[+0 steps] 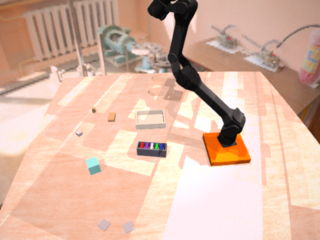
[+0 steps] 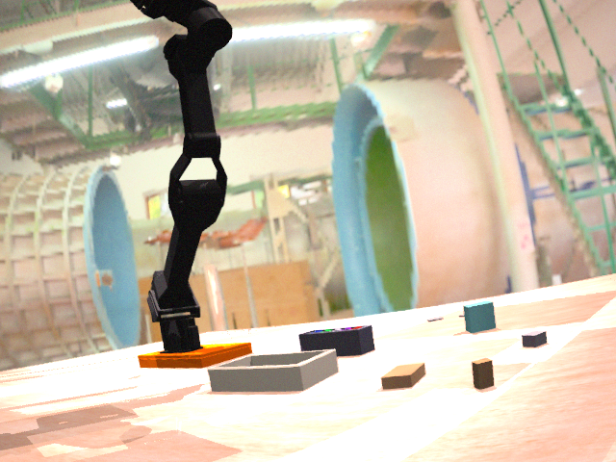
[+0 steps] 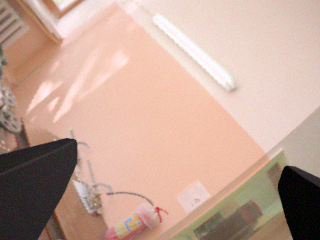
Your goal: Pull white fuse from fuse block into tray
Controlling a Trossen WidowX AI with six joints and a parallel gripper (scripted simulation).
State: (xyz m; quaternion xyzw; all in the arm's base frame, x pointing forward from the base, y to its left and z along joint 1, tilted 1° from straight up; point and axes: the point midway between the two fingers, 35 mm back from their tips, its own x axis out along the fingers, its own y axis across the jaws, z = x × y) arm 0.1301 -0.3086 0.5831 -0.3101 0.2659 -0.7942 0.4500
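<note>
Black arm [image 1: 206, 95] stands on an orange base plate [image 1: 242, 157] toward the right edge of the wooden table [image 1: 219, 206], reaching up and out of the top view — the gripper [image 3: 174, 227] shows only in the wrist view, its two dark fingers far apart at the picture's sides, wide open with nothing between them, aimed at a wall rather than the table. Fuse block [image 1: 151, 149] is a dark box near the table's middle, left of the base plate; the white fuse [image 1: 151, 145] sits upright in its slot, middle of the row, with a red [image 1: 141, 145] and a purple fuse [image 1: 146, 145] on one side, a green [image 1: 156, 146] and a blue fuse [image 1: 161, 146] on the other. Tray [image 1: 150, 119] — pale, shallow, open — sits just beyond the block toward the far edge, apart from it, nothing in it. Loose bits: teal cube [image 1: 93, 165] toward the left edge, tan block [image 1: 111, 116] and small brown cube [image 1: 93, 109] left of the tray, small grey cube [image 1: 78, 133] near the left edge, two flat grey tiles [image 1: 103, 224] by the near edge. No readable writing or labels on the block, tray or arm; a red canister in the wrist view's background carries a label too blurred to read.
</note>
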